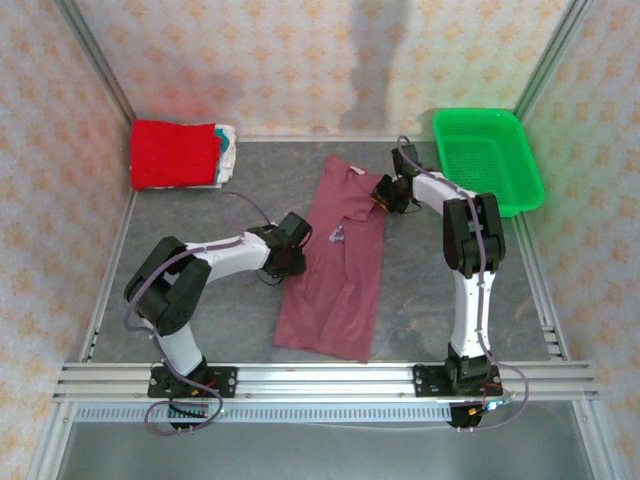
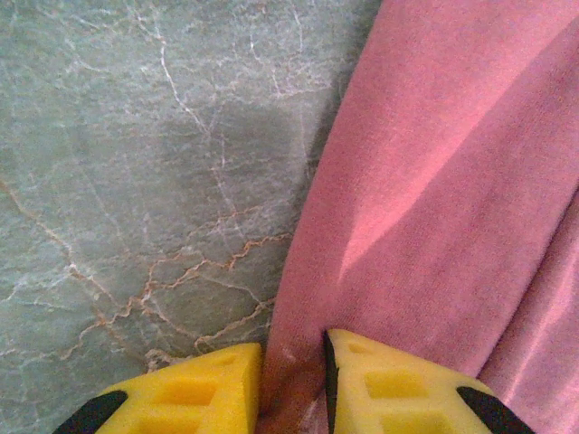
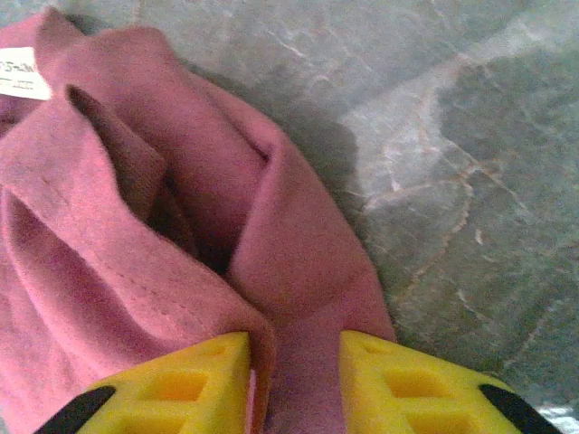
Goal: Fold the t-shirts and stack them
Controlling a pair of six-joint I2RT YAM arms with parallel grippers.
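Maroon t-shirt (image 1: 338,270) lies mid-table, folded lengthwise into a long strip, so approx. halfway thru this one. Crosswise folds & the move onto the folded stack (image 1: 180,153) in the back-left corner are left, I reckon. Left gripper (image 2: 292,353) is pinched on the shirt's left edge; right gripper (image 3: 294,353) is at the collar end w/ cloth between its fingers, can't tell if it grips.
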